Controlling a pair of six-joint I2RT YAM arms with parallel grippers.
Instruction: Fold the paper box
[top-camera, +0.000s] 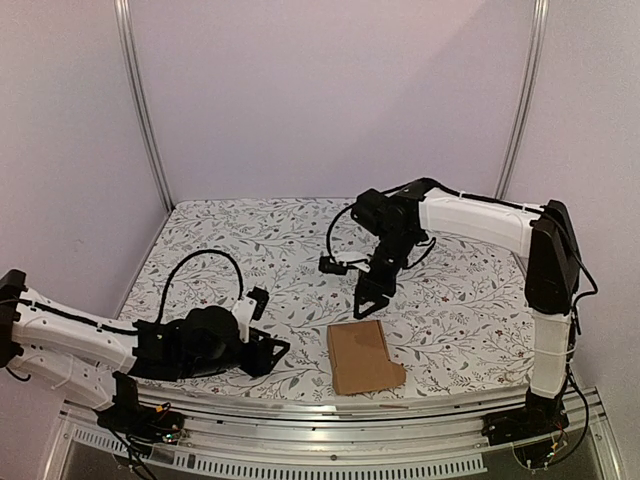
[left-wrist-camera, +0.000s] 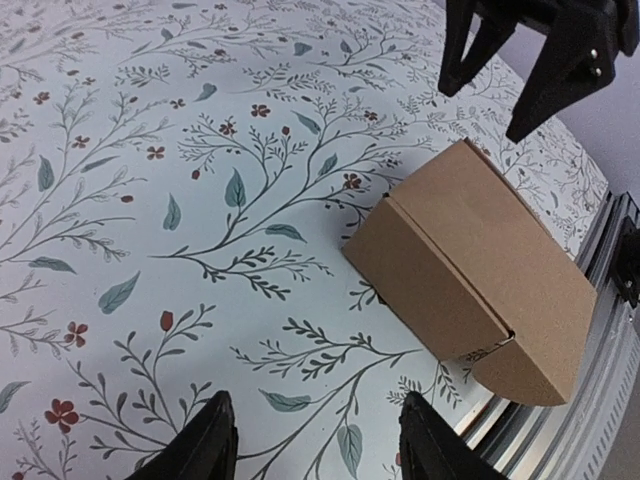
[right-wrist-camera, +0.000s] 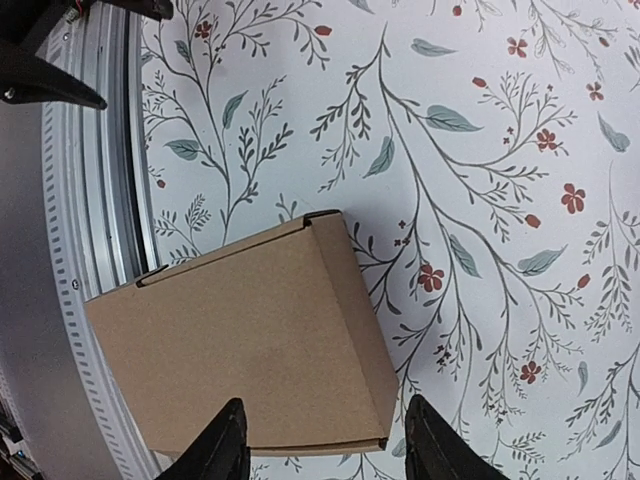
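Note:
The paper box (top-camera: 362, 357) is a flat brown carton lying near the table's front edge with its lid down. A rounded flap (left-wrist-camera: 528, 372) sticks out at its near right corner. In the left wrist view the box (left-wrist-camera: 470, 265) lies ahead and to the right of my left gripper (left-wrist-camera: 318, 435), which is open and empty over the cloth. My left gripper (top-camera: 272, 351) hovers just left of the box. My right gripper (top-camera: 372, 300) hovers at the box's far edge, and in its own view the right gripper (right-wrist-camera: 325, 448) stands open above the box (right-wrist-camera: 250, 340) without touching it.
A floral cloth (top-camera: 260, 260) covers the table. A metal rail (right-wrist-camera: 95, 190) runs along the front edge, close by the box. White walls with metal posts (top-camera: 145, 110) close in the back and sides.

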